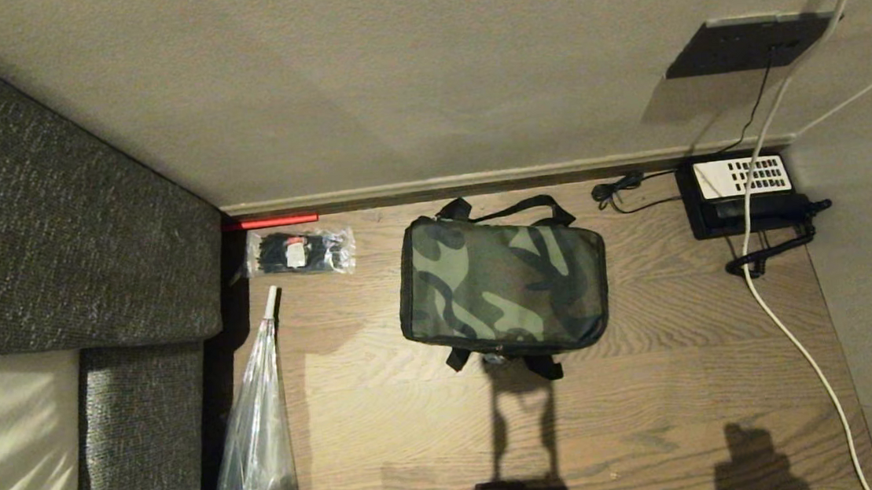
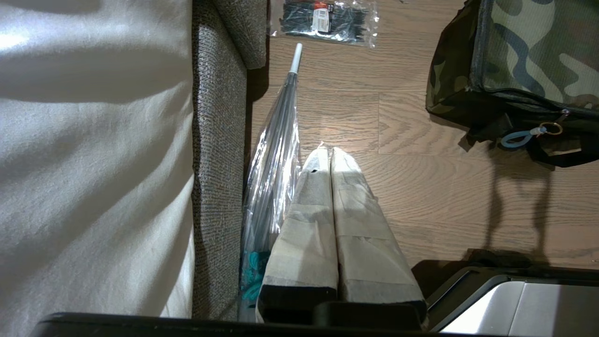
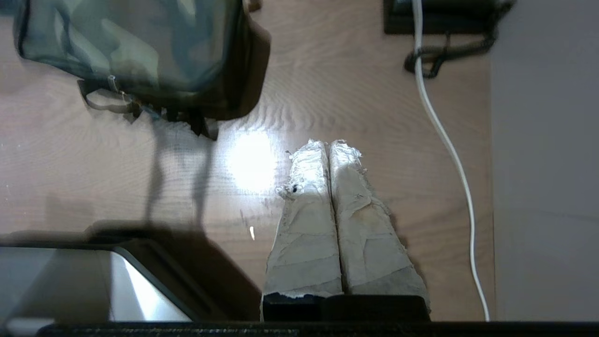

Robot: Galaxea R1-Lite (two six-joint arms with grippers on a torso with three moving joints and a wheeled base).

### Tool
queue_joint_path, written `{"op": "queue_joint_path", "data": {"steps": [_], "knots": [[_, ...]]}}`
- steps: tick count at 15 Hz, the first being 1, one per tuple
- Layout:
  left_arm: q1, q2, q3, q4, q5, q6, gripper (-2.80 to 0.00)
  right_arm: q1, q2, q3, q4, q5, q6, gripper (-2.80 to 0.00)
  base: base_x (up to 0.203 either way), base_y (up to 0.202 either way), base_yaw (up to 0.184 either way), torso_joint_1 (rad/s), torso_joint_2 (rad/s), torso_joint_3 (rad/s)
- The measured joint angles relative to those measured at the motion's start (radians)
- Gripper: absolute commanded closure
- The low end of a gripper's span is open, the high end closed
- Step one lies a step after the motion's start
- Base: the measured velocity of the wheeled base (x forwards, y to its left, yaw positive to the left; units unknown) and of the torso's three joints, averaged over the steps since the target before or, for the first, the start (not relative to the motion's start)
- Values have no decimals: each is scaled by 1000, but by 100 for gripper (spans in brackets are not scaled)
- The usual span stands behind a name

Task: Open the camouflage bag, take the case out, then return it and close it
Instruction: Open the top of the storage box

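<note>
Currently the camouflage bag [image 1: 503,286] sits zipped on the wood floor [image 1: 653,384] near the wall (telephone [image 1: 743,190] to its right). Left end effector [image 2: 326,150] and right end effector [image 3: 324,144] both closed, empty, above the floor.

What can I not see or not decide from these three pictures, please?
- The case: in no view; the camouflage bag is zipped shut, so its inside is hidden.
- Bag's far side: cut off by the edge in both wrist views.
- Telephone keypad markings: too small in the head view.
- Both grippers, left and right: outside the head view.
</note>
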Motion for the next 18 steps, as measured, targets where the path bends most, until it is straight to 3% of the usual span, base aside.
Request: {"op": "queue_joint_path", "data": {"steps": [2, 6, 8, 10, 13, 18], "knots": [[0, 0, 0, 0, 0, 0, 0, 0, 0, -183, 97, 18, 33, 0, 0, 0, 0, 0, 0, 0], [0, 0, 0, 0, 0, 0, 0, 0, 0, -649, 581, 124, 70, 0, 0, 0, 0, 0, 0, 0], [0, 0, 0, 0, 0, 0, 0, 0, 11, -742, 831, 216, 87, 0, 0, 0, 0, 0, 0, 0], [0, 0, 0, 0, 0, 0, 0, 3, 79, -794, 928, 238, 135, 0, 0, 0, 0, 0, 0, 0], [0, 0, 0, 0, 0, 0, 0, 22, 339, -807, 801, 242, 211, 0, 0, 0, 0, 0, 0, 0], [0, 0, 0, 1, 0, 0, 0, 74, 962, -669, 340, 274, 251, 0, 0, 0, 0, 0, 0, 0]]}}
